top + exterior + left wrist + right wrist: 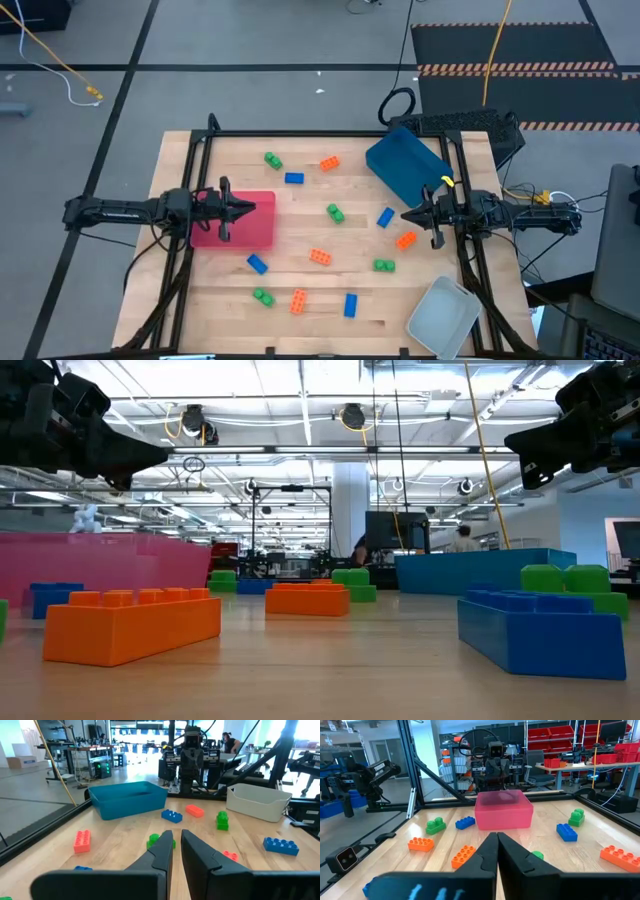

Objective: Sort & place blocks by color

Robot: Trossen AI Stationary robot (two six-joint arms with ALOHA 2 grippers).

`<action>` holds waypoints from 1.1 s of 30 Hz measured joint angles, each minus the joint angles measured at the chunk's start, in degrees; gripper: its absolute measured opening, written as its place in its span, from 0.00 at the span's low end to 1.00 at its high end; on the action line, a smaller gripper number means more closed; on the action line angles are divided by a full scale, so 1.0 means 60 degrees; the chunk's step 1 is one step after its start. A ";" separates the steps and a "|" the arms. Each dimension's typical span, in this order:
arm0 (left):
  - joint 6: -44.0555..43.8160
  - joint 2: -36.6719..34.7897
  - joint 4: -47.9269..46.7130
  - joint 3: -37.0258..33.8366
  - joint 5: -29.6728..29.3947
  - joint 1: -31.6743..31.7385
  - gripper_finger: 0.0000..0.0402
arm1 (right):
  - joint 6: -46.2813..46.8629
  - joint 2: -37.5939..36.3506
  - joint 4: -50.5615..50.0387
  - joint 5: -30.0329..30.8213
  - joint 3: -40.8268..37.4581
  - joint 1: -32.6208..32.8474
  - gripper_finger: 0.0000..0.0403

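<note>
Overhead, blocks (321, 257) scattered, both arms hovering

The wooden table (230, 290) is showing a pale tan grain with thin plank lines. The red tray (255, 232) is looking pink and a little see-through in the low view. The blue tray (400, 165) is showing a deep, even blue, and the clear-grey tray (440, 318) is looking pale grey-white. The blocks are coming in three plain colours: green blocks (334, 212), orange blocks (320, 257) and blue blocks (350, 305), all without pattern. Both arms are appearing dark, nearly black, and the frame around the table (300, 134) is black too. A yellow cable (495, 50) is crossing the grey floor (250, 60), next to a black mat with orange-and-white striped edges (515, 68).
</note>
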 joint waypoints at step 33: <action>-0.2773 0.0000 0.2219 0.0003 -0.0004 -0.0003 0.10 | 0.1562 0.0000 0.0787 0.0799 0.0001 0.0000 0.00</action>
